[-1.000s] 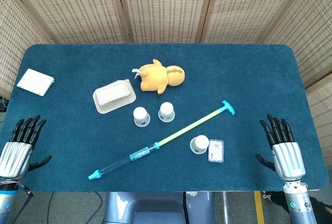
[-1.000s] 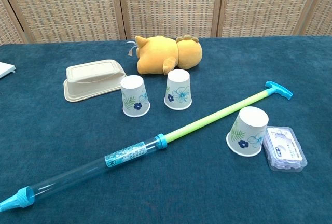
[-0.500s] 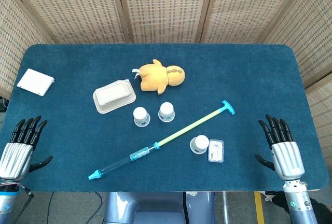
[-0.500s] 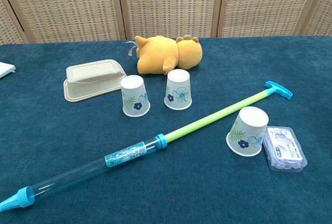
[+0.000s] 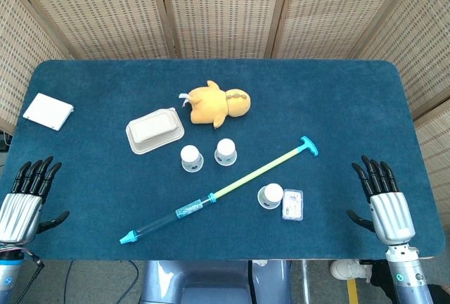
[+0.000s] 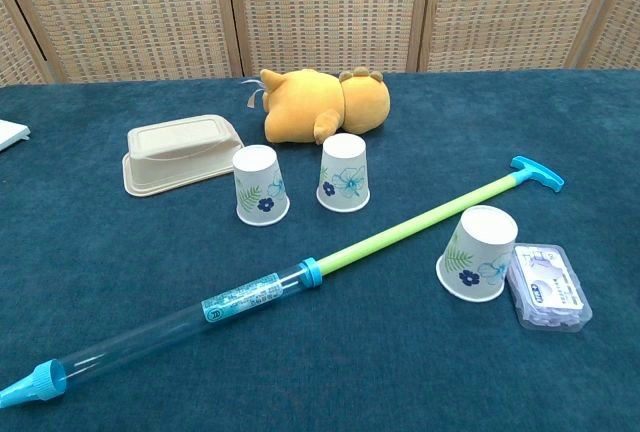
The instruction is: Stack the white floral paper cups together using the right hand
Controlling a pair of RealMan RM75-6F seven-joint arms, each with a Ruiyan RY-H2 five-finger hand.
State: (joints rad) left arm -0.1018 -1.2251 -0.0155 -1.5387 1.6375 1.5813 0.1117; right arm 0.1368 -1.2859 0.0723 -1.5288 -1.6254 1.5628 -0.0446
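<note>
From the head view, nothing is stacked yet: three white floral paper cups (image 5: 226, 152) are seen standing upside down, each apart, mid-table. The right hand (image 5: 386, 199) is held at the near right edge, fingers spread, nothing held; the left hand (image 5: 22, 200) likewise. In the chest view, neither hand is seen; the nearest cup (image 6: 479, 253) is found just beside a small clear case (image 6: 546, 287). All stacking is left.

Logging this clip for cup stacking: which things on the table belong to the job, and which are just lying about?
For the job:
left cup
middle cup
right cup
right hand, open at the table edge

Lying about:
plush toy
lidded food box
long water squirter
small clear case
white pad
left hand, idle
</note>
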